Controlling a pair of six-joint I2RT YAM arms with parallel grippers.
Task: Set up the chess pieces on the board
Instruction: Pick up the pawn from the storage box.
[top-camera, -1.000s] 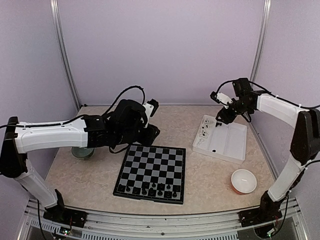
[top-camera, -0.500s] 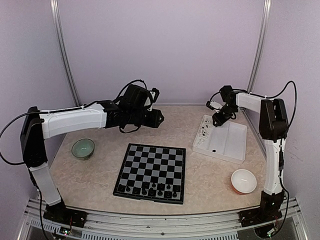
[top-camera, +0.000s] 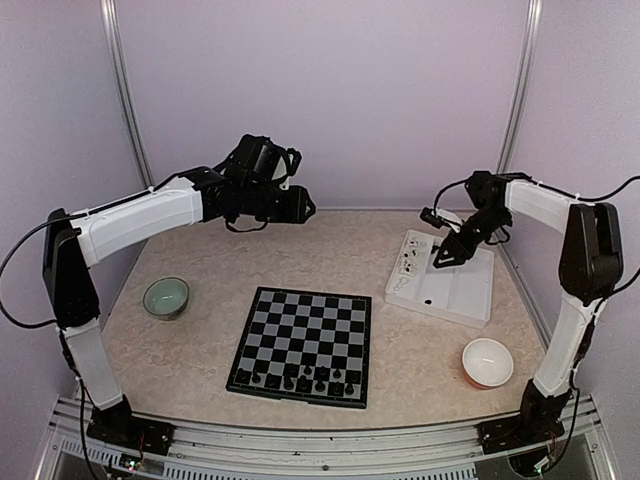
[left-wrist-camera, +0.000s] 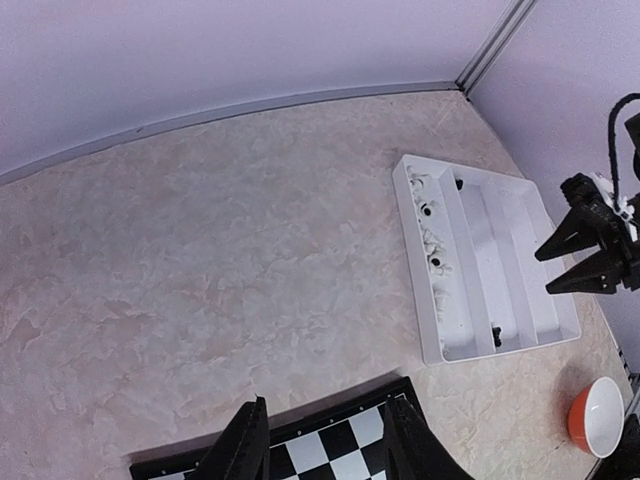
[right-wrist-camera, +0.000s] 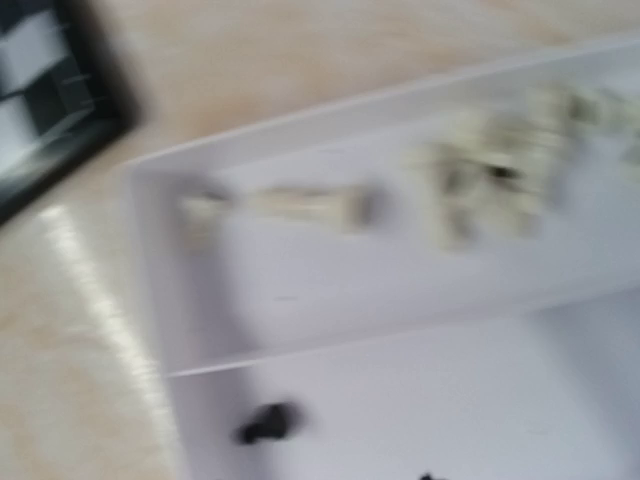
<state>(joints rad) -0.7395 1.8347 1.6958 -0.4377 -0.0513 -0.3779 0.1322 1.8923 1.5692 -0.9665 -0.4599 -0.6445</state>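
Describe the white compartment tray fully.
The white rectangular tray, seemingly plastic, lies flat on the beige tabletop, right of the checked chessboard, not touching it. Low walls form long compartments; the one nearest the board holds tiny white pieces, others a few black pieces. The right gripper hangs open above it.

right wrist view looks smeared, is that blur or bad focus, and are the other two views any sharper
Right wrist: smeared throughout, likely motion blur; the tray and a black piece are soft blobs, with a glare streak on the table. Left wrist: sharp, tray edges crisp. Top external: sharp, evenly lit, no harsh shadows.
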